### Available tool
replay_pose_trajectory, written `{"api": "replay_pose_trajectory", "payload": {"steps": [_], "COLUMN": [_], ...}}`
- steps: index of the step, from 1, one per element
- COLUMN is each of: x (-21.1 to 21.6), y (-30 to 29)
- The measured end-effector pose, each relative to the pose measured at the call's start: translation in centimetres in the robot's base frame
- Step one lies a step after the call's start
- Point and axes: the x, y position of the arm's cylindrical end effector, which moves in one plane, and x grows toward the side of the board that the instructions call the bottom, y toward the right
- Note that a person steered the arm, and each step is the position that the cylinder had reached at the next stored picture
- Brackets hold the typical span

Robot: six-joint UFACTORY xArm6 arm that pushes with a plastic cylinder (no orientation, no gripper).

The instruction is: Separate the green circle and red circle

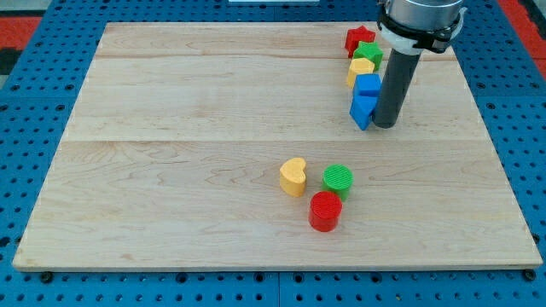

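Note:
The green circle [338, 180] and the red circle [325, 211] sit touching each other near the view's bottom centre, the red one just below and left of the green one. A yellow heart [293, 176] lies just left of the green circle. My tip [386, 125] is far from them at the view's upper right, right beside a blue block [363, 110].
A column of blocks runs along the upper right of the wooden board [171, 128]: a red star [360, 38], a green block [369, 53], a yellow block [360, 69], a blue cube [368, 84], then the lower blue block.

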Motion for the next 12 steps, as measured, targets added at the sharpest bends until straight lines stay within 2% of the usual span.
{"api": "replay_pose_trajectory", "payload": {"steps": [2, 3, 4, 5, 6, 8, 10, 12], "x": [-0.9, 2.9, 11.1, 17.0, 20.0, 18.8, 17.2, 13.2], "y": [3.7, 5.2, 4.5, 2.9, -3.8, -15.1, -11.4, -7.8]}}
